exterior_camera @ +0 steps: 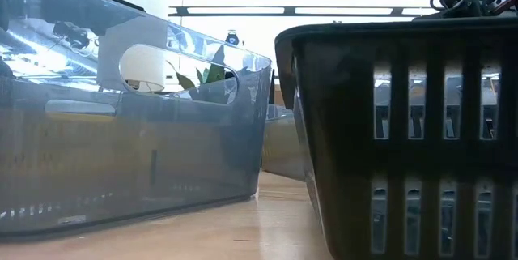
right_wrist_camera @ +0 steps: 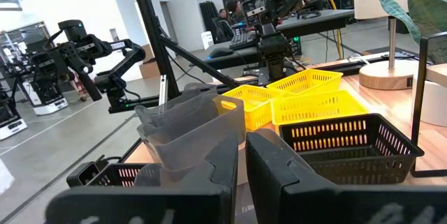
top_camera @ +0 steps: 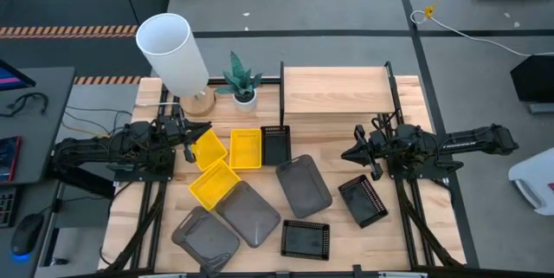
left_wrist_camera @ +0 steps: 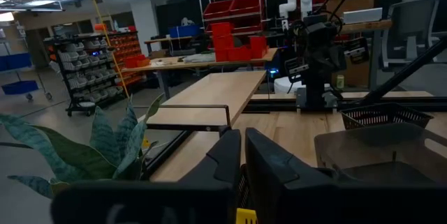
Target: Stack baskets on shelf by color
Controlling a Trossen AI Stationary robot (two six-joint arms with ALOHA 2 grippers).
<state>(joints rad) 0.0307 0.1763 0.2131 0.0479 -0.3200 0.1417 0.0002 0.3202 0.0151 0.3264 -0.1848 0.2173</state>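
Nothing stacked yet — my shelf [top_camera: 336, 90] stands bare, all baskets lying before it. Both my left gripper [top_camera: 185, 132] and right gripper [top_camera: 352, 154] hover closed, holding nothing — next I must open one over a yellow basket [top_camera: 246, 148].

No legible text, label, brand, number or sign found on any item in any view.

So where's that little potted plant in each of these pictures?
High view: the potted plant stands at the table's back edge, just left of the shelf.
Low view: its leaves show through the grey basket's handle hole.
Left wrist view: big leaves lower left, with the shelf beside them.
Right wrist view: leaves in the top right corner.
Shared landmark: the shelf.
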